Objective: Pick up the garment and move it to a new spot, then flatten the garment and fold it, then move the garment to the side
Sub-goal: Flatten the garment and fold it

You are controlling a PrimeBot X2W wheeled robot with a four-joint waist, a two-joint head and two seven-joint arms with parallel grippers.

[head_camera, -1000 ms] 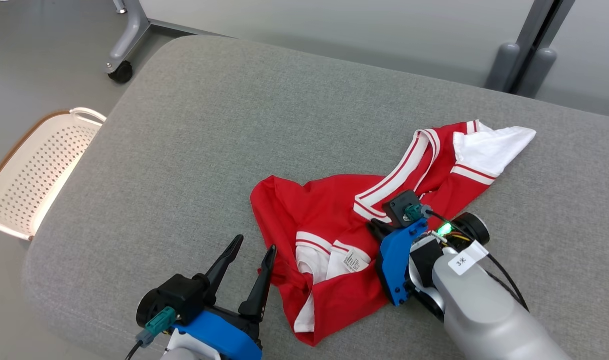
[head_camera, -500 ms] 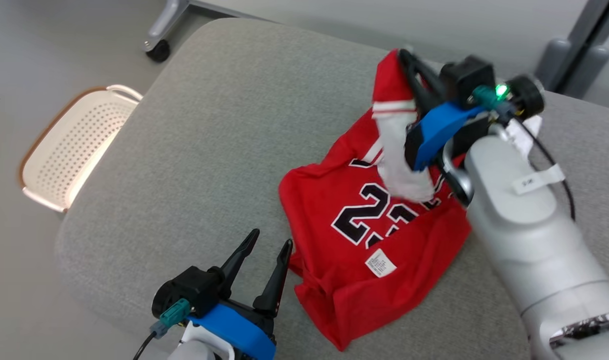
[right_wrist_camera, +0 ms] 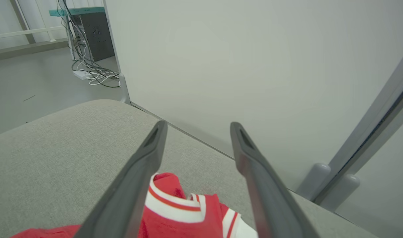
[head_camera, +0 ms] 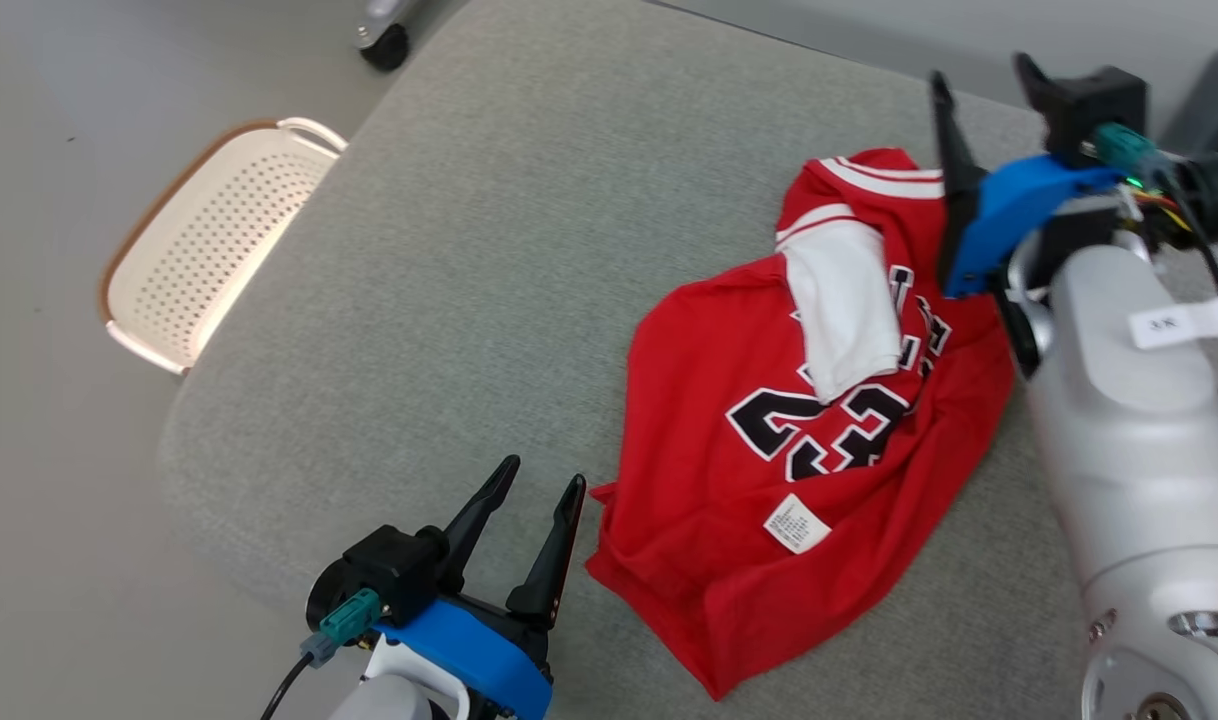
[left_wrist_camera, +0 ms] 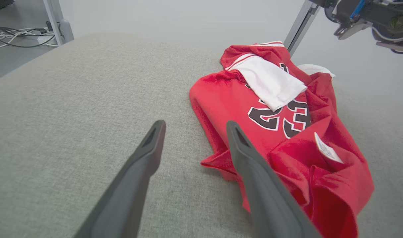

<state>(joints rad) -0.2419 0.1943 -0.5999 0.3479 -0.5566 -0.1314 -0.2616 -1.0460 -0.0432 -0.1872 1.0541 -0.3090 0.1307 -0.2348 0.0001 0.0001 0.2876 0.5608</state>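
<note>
The garment (head_camera: 769,440) is a red jersey with white trim and a black number, lying rumpled on the grey cushion (head_camera: 449,280), number side up, with a white panel folded over its top. My right gripper (head_camera: 979,75) hovers above the garment's far right end, open, nothing between its fingers; the right wrist view shows the jersey's striped collar (right_wrist_camera: 178,208) below the open right gripper (right_wrist_camera: 199,124). My left gripper (head_camera: 544,472) stands open just left of the garment's near edge. In the left wrist view the left gripper (left_wrist_camera: 195,124) is apart from the garment (left_wrist_camera: 281,132).
A white perforated basket (head_camera: 209,230) sits on the floor left of the cushion. A caster wheel (head_camera: 384,45) stands beyond the far corner. A grey wall and a post (right_wrist_camera: 367,152) back the cushion. Bare cushion spreads left of the garment.
My right gripper, shut on the garment, lifted and dragged it across, then opened and let it drop; the jersey now lies number side up. The head camera has shifted too. The left gripper moved a little.
</note>
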